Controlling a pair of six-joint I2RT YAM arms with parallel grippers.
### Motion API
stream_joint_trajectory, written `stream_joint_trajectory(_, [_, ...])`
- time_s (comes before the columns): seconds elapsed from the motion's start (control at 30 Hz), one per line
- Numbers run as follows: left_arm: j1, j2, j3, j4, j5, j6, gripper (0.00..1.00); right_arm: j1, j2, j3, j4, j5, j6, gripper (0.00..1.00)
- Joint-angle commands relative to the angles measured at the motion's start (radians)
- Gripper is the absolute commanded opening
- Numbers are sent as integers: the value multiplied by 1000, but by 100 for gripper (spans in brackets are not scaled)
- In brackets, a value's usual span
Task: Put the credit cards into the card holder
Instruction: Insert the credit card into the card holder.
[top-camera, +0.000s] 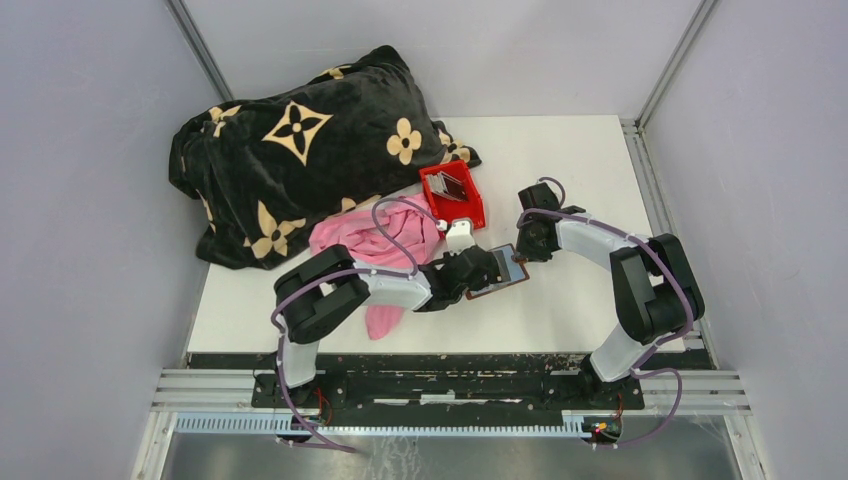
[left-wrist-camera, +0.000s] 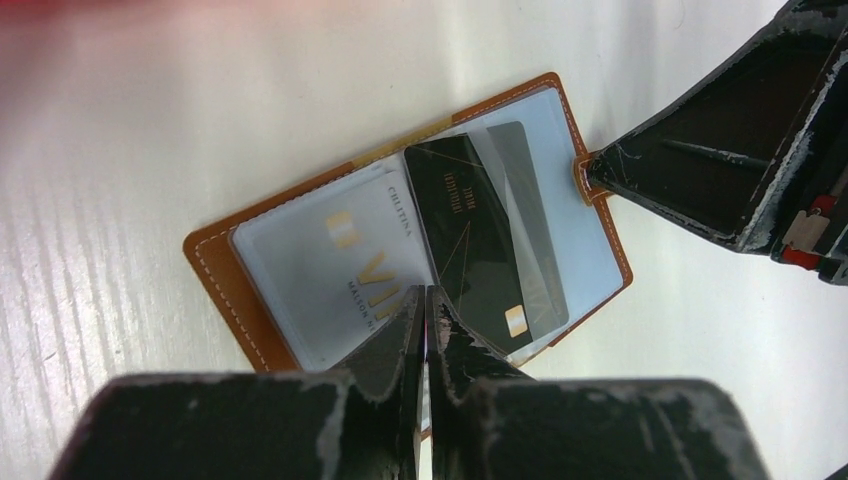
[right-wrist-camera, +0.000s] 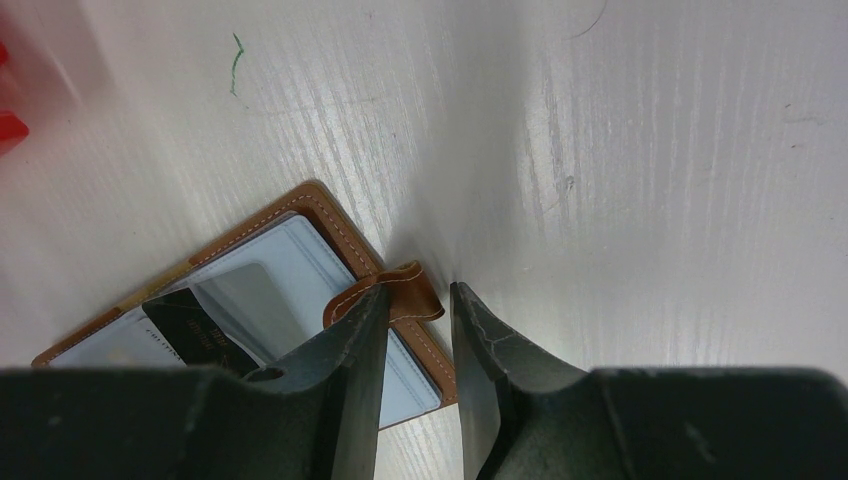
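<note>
Near the table's (top-camera: 580, 170) middle, from above, the card holder (top-camera: 495, 291) lay open, the left end effector (top-camera: 487, 268) over it and the right end effector (top-camera: 526, 246) just beside it.

At the left wrist, the jaws had closed to a thin slit beside 1 dark credit card (left-wrist-camera: 470, 240) lying aslant on the clear pockets; any pinch was unclear.

At the right wrist, the jaws stood partly open astride the snap tab (right-wrist-camera: 405, 286).

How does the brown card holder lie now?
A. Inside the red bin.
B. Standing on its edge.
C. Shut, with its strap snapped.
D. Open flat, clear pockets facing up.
D: the card holder lies spread open on the table, its clear pockets up, with a black card slanted across one page.
</note>
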Motion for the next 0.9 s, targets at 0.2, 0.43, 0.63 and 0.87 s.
stream_joint_trajectory(0.2, [2, 57, 57, -51, 4, 79, 4, 2, 47, -37, -10, 8, -4, 35])
stream_joint_trajectory(0.43, [2, 62, 59, -18, 22, 92, 3, 2, 50, -37, -10, 6, -6, 35])
stream_joint_trajectory(0.63, [3, 58, 54, 8, 32, 96, 3, 2, 54, -33, -10, 5, -6, 35])
stream_joint_trajectory(0.87, [1, 59, 51, 38, 49, 87, 3, 2, 53, -33, -10, 5, -6, 35])
